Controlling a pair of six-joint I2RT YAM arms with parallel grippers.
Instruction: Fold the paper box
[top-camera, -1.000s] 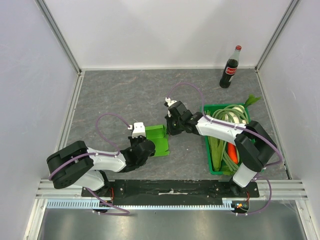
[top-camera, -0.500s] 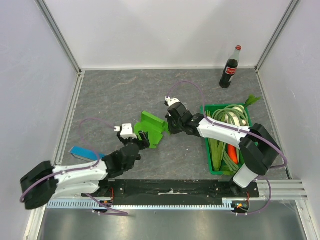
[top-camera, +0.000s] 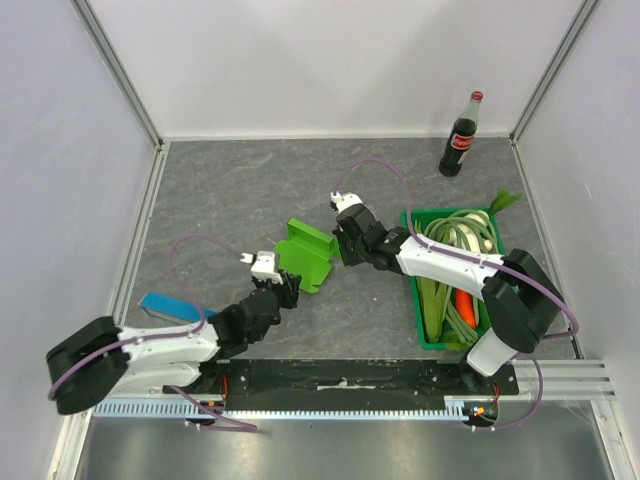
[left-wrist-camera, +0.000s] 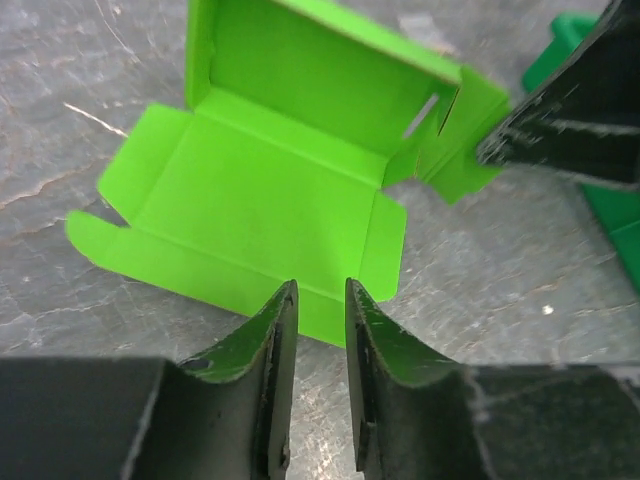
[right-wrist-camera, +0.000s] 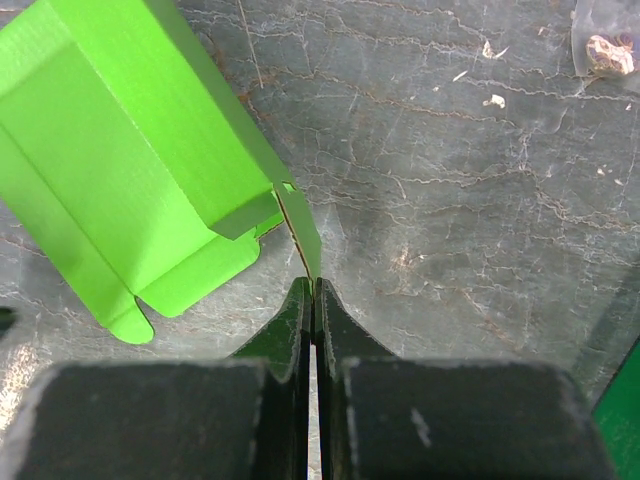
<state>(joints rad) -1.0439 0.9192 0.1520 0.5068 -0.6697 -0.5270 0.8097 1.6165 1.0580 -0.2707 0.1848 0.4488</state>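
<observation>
**A:** Where's the paper box (top-camera: 305, 255) now?

**B:** Middle of the surface (top-camera: 230, 190), half-formed. Its far wall stands up and the near panel is spread open toward the left arm. The right fingers (right-wrist-camera: 311, 295) are pinched tight on a side flap (right-wrist-camera: 298, 222). The left fingers (top-camera: 286, 292) sit just short of the near edge with only a narrow gap between them, holding nothing.

**A:** Will it take rough handling?

**B:** I doubt it. It's thin card with next to no weight, so I'd expect it to slide or crumple under a push. Best taken by a flap edge or along a crease, with the other side held steady.

**A:** Anything different from a second ago?

**B:** Yes. Then the left fingers were right at the box's left edge, and the box lay lower and nearer. Now that arm has swung back leftward, uncovering a blue block (top-camera: 168, 304), and the box sits tipped up, slightly farther off.
</observation>
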